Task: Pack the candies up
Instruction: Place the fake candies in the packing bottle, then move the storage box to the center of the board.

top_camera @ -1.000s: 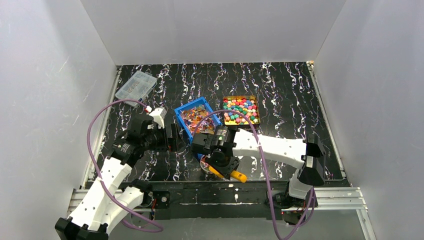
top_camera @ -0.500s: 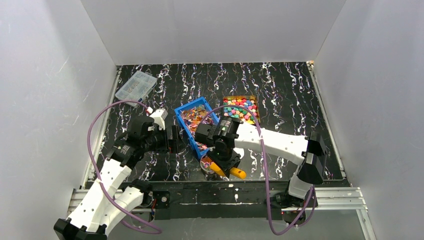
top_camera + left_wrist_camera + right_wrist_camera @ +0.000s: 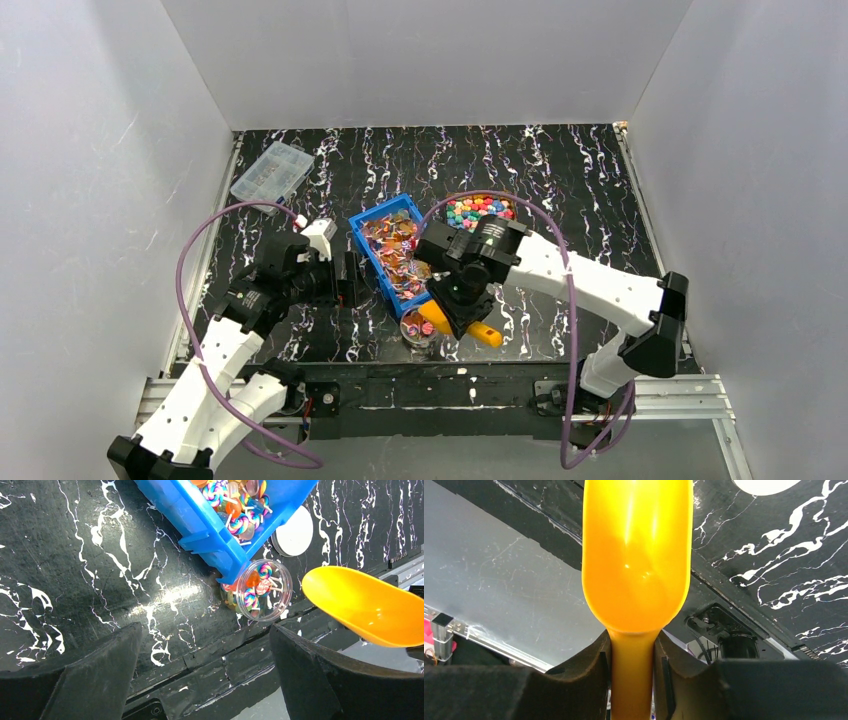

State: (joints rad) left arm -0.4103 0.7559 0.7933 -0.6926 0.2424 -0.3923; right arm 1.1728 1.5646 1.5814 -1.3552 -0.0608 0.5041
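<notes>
Orange plastic scoop [image 3: 636, 555]: we logged it clamped by the handle between the two fingers of the right gripper [image 3: 633, 650]. Its bowl pointed away from the wrist, over the near edge of the table [image 3: 560, 170], which was black with white veining.

Blue bin [image 3: 200, 525]: we found it set at an angle near the middle of the table, holding a heap of swirled candies [image 3: 235, 505] in orange, purple and other colours, several on short white sticks.

Clear round jar [image 3: 262, 590]: we noted it at the bin's near corner, touching or almost touching that corner, with a few of the same swirled candies inside. From the left wrist camera the scoop's bowl appeared to the right of the jar and apart from it.

White round lid [image 3: 295, 525]: we saw it flat on the table just beside the bin's right wall, beyond the jar.

Shallow tray [image 3: 480, 195]: it stood at the rear, right of the bin, filled with rounded candies [image 3: 478, 208] in pink, green, blue, yellow and red, its near part hidden by the right arm.

Clear compartment box [image 3: 272, 170]: it was at the far left, well apart from the rest.

Left gripper [image 3: 205, 630]: we recorded its jaws spread wide and holding nothing, above bare table just left of the bin.
</notes>
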